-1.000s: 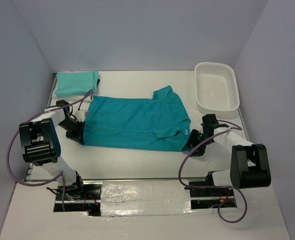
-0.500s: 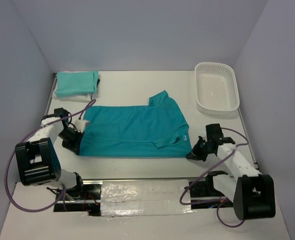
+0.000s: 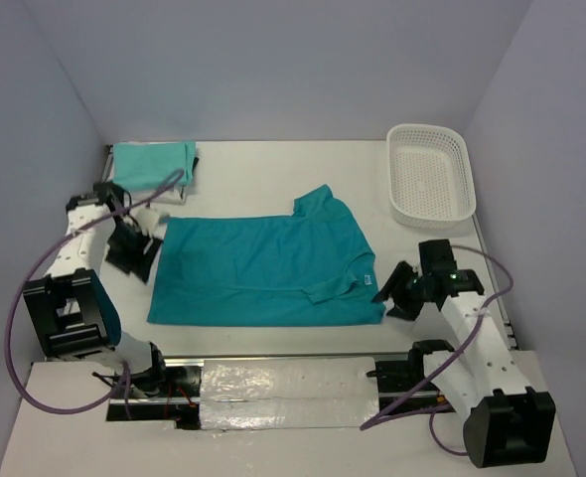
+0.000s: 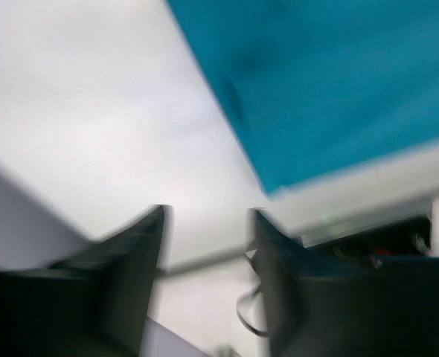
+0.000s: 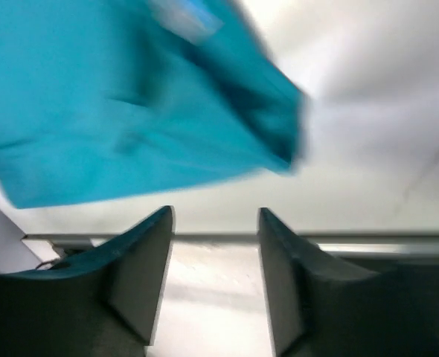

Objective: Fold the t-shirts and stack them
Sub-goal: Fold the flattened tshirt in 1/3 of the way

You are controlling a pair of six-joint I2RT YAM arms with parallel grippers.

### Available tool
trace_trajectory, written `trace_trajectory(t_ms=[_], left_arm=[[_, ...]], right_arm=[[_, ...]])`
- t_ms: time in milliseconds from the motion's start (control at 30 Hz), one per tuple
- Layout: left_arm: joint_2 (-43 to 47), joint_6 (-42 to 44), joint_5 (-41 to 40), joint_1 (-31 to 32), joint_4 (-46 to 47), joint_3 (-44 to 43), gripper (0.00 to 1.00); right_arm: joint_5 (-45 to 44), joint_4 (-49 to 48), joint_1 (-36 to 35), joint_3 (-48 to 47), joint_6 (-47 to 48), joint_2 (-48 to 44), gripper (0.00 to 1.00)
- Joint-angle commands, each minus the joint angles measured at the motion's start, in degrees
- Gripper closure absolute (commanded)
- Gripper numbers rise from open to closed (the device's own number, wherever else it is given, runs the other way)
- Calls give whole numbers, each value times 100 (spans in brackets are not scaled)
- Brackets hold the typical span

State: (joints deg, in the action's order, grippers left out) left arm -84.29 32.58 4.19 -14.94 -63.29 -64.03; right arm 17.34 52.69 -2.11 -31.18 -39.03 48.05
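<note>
The teal t-shirt [image 3: 263, 268] lay spread flat at table centre, its long axis running left to right and its collar end toward the right arm. The left gripper [image 3: 139, 256] stood just off its left edge, the right gripper [image 3: 390, 290] just off its right edge. Both had jaws parted and held nothing. Neither arm was clearly nearer. A folded mint t-shirt [image 3: 152, 164] sat at the far left corner.
</note>
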Motion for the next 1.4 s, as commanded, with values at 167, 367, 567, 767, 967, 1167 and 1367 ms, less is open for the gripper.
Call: trace_trajectory(t_ms=[167,367,567,767,967,1167,1367], left_arm=[[-26,503,890,3801,1027,-2001,69],[-604,1155,1769,6318,2487,-1006,38],[-1818,1083,2025,6881,2909,-1367,43],[-2143,743,1367,7259,3638,-1059,43],[-2434,582,1067,7268,3877,-1244,50],[-2548,671,830,7268,3824,-1041,67],[-2452,469,645,7242,3622,-1287,100]], right_arm=[[689,-802,-26,-2102,1801,1845,68],[1052,-1401,-44,-2305,1749,3297,50],[1402,-1787,-44,-1849,1715,3491,47],[1711,-2025,-70,-1655,1679,3711,48],[1772,-2087,-97,-1663,1679,3843,50],[1755,-2061,-132,-1628,1731,3957,52],[1825,-1797,-202,-1672,1907,4028,59]])
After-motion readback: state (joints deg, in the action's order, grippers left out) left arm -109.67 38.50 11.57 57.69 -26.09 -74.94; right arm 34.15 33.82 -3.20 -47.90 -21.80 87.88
